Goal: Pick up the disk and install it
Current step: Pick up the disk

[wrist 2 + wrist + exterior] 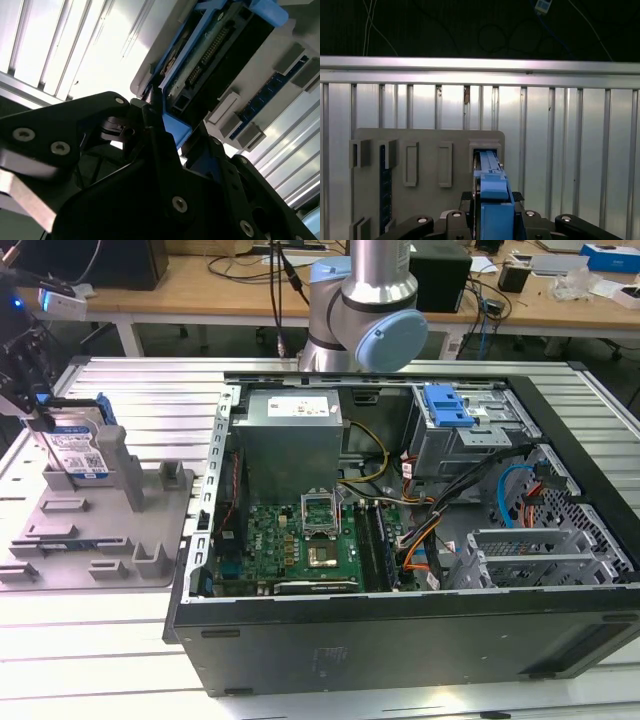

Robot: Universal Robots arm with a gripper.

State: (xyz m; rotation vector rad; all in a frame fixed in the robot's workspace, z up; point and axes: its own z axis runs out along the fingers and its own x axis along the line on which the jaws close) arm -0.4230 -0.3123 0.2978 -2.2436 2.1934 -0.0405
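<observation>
Item under inspection: the disk point(78, 445) is standing on edge in a slot of the grey fixture point(110, 530). The fixture is lying on the bench point(120, 380) at the exterior view's left, well apart from the drive bay point(470, 435) inside the open computer case point(400, 640).

Handling assessment: the unit is looking rigid, a metal body in a blue plastic carrier frame, and is likely dense for its size. I am judging it shock-sensitive, so it should not be knocked or dropped. The labelled face is smooth and probably slippery. The connector pins point(207, 52), showing in the second wrist view, are the part to keep clear of. The sound place to take hold is across the thin sides at the exposed upper edge, on the frame rather than on the faces.

End effector point(38, 410): it is reaching down onto that upper edge from above. In the first wrist view its fingers point(471, 210) are sitting against both sides of the blue frame point(492, 165), so it is appearing clamped on the disk, with the disk's lower part seated in the slot.

Arm point(365, 300): it is coming in from the left edge of the exterior view, its base out of frame, with the wrist hanging over the fixture.
</observation>
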